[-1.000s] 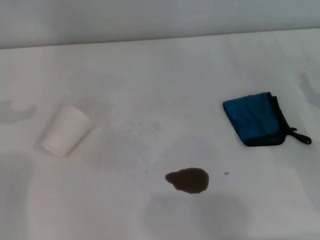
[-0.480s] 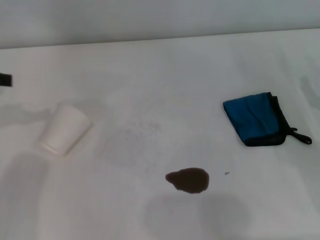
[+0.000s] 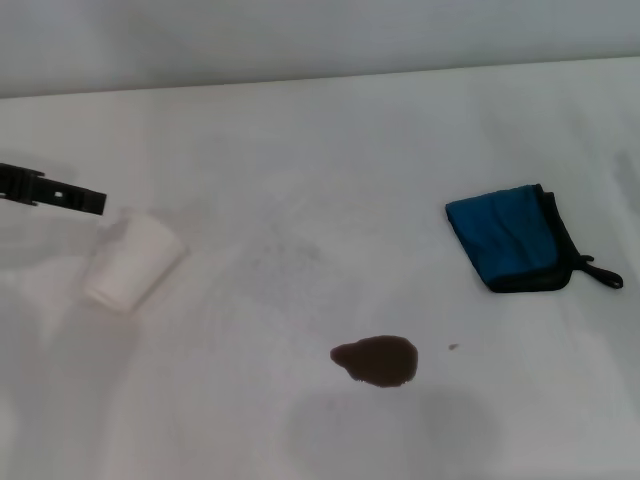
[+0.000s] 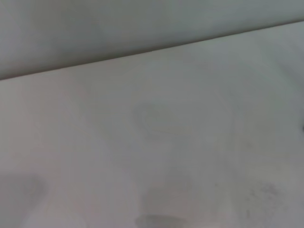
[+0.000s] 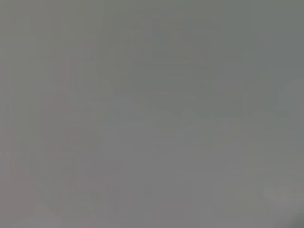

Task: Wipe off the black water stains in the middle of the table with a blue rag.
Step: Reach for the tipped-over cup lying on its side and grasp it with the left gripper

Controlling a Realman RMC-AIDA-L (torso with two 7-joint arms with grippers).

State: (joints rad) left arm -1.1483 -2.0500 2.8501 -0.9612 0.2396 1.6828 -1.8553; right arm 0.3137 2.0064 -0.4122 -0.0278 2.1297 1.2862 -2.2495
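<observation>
your left gripper (image 3: 60, 193) pokes in at the left edge above the fallen paper cup (image 3: 131, 260), can't tell its opening. black water stains (image 3: 376, 360) sit mid table (image 3: 320, 140); blue rag (image 3: 512, 238) lies far right, well apart.

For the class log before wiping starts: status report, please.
Left gripper at table's left edge, above tipped paper cup. Right gripper unseen. Blue rag untouched, right of centre. Black water stains unwiped, nothing in the way.

The left end effector (image 3: 52, 190) reaches in from the left edge of the head view as a thin black bar, low over the desk (image 3: 330, 150). The right arm is out of sight.
</observation>
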